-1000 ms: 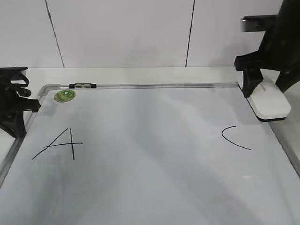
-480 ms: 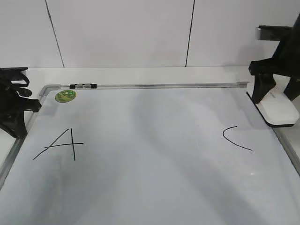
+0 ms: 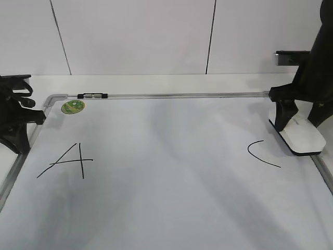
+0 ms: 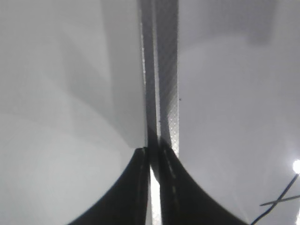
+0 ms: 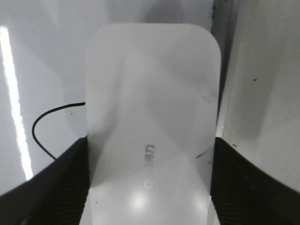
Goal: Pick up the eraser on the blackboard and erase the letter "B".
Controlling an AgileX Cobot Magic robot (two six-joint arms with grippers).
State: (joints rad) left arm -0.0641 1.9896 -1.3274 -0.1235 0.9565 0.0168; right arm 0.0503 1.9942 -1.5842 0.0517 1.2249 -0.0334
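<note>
While the right gripper (image 3: 296, 117) is pinching the eraser (image 3: 301, 138) between its fingers at the board's far right, just right of the "C" (image 3: 263, 153), the middle of the blackboard (image 3: 166, 172) is showing no "B" at all; judging by that, the erasing is looking finished, with only setting the eraser down remaining. The "A" (image 3: 65, 161) is sitting untouched at the left, with a green sticker (image 3: 72, 107) beyond it. The left gripper (image 4: 152, 187), fingers pressed together, is hanging over the board's left frame. A white table and pale panelled wall are lying behind.
</note>
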